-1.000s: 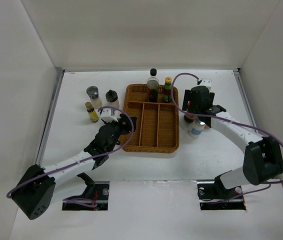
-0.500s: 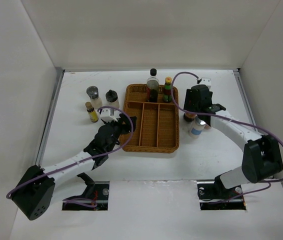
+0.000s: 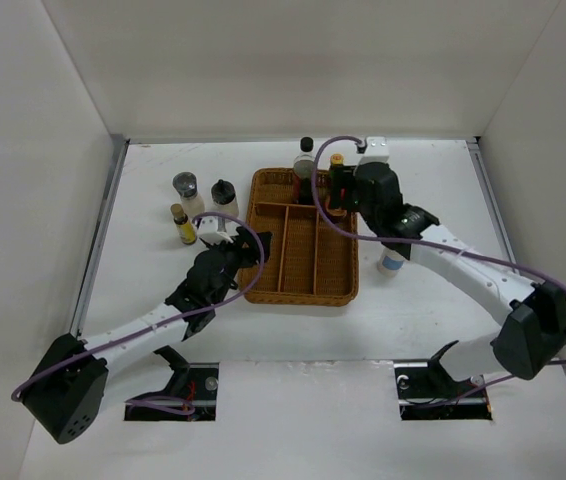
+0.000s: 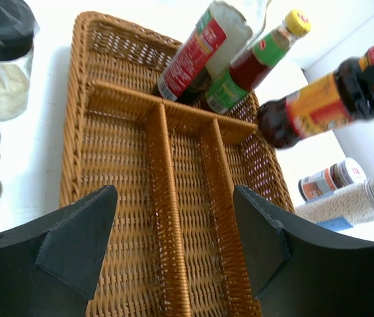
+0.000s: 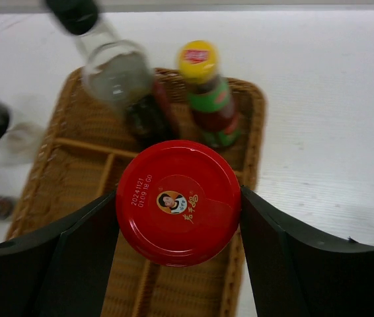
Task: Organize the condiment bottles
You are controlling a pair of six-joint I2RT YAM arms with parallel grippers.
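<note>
White desk (image 3: 413, 310) is seen under a basket (image 3: 298, 262). A red-capped bottle (image 5: 178, 198) is gripped by the right pincer (image 5: 179, 221) above the basket's far right part. The left pincer (image 4: 174, 224) is spread open at the basket's left edge.

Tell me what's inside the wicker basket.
The basket holds a tall black-capped bottle and a yellow-capped bottle in its far compartment. The three long compartments look bare. From the left wrist, the divider hides their bases.

Basket (image 4: 174, 218): brown wicker weave. Sauce bottle (image 4: 319, 105): dark contents, orange-yellow label, red cap bearing small printed emblem. Small bottle (image 4: 253, 66): yellow cap, green label, red contents. Tall bottle (image 4: 190, 63): clear, black cap, red label. Table (image 3: 293, 330): white.
</note>
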